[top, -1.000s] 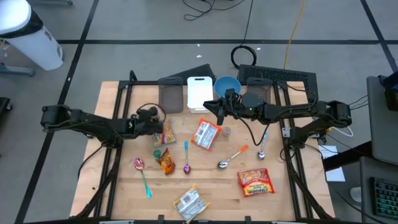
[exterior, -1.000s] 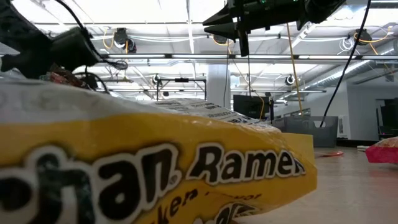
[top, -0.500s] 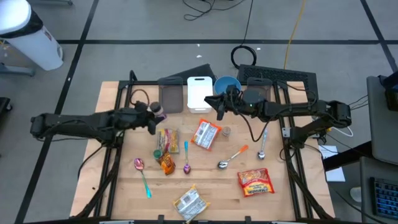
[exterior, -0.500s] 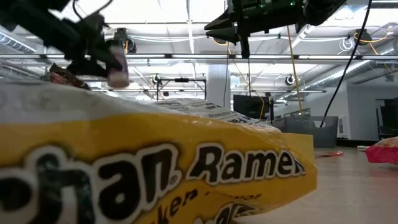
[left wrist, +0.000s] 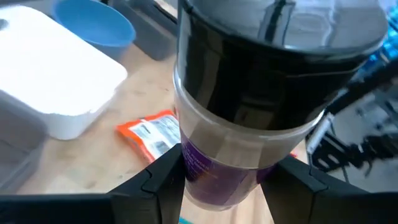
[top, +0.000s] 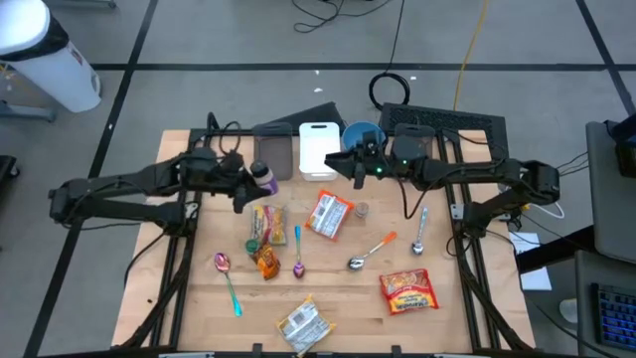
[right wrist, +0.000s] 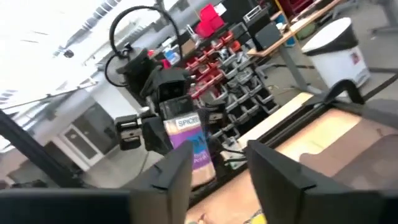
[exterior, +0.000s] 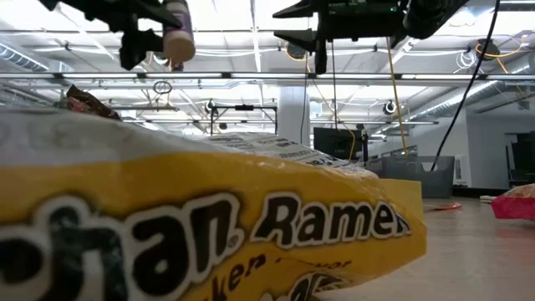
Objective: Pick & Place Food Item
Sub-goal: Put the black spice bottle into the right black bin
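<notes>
Left gripper (left wrist: pixel 224 186) is pinching a spice jar (left wrist: pixel 267 93) up off the table; right gripper (right wrist: pixel 217 168) hangs spread by the blue bowl (top: pixel 362 134).

ramen packet (exterior: pixel 209 226) blocking most of the low view, spice jar (left wrist: pixel 267 99) top cropped

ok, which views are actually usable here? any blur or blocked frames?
High view: sharp, evenly lit. Low view: ramen packet fills the foreground, out of focus, ceiling lights glaring behind. Left wrist view: spice jar blocks most of it, blurred. Right wrist view: tilted, soft.
</notes>
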Available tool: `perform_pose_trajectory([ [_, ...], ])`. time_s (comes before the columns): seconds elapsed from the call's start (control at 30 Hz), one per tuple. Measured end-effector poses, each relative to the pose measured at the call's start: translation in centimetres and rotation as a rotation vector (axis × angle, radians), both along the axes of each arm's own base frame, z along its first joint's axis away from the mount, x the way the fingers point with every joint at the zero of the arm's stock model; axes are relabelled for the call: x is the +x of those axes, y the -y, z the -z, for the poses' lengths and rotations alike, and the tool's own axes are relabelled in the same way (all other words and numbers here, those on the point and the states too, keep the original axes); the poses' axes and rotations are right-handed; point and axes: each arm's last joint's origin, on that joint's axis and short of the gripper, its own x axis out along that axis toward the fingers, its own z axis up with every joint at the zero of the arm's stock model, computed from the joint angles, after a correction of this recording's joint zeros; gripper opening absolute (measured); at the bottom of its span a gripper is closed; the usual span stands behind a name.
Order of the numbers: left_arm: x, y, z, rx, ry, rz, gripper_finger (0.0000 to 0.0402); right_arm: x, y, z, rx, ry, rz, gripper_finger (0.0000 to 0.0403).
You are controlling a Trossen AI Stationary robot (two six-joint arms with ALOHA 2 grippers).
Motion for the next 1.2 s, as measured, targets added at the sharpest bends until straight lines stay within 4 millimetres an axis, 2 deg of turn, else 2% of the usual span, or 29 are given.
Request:
perform_pose_trajectory([
  [0.23, 2.8, -0.9, -0.1, -0.078, -0.029, 0.193, 0.0186, 1.8, 0.2, -0.4, 0.058, 0.048, -0.087, 0.0260],
  [0.43, 5.1, -1.7, -1.0, -0.083, -0.029, 0.298, 0.0186, 5.0, -0.2, -1.6, 0.011, 0.023, -0.247, 0.0306],
  [0.57, 6.1, -2.2, -1.7, -0.077, -0.018, 0.324, 0.0186, 5.9, -0.2, -1.3, -0.001, 0.008, -0.241, 0.0315],
  [0.8, 7.9, -2.6, -2.8, -0.093, -0.004, 0.395, 0.0186, 6.0, -0.3, -1.1, -0.001, -0.006, -0.247, 0.0308],
  [1.07, 10.2, -3.2, -2.0, -0.127, -0.037, 0.424, 0.0186, 5.9, -0.7, -1.7, -0.023, 0.056, -0.296, 0.0306],
  [1.2, 11.0, -3.5, -1.8, -0.142, -0.048, 0.415, 0.0186, 6.0, -0.7, -1.4, -0.018, 0.020, -0.318, 0.0302],
])
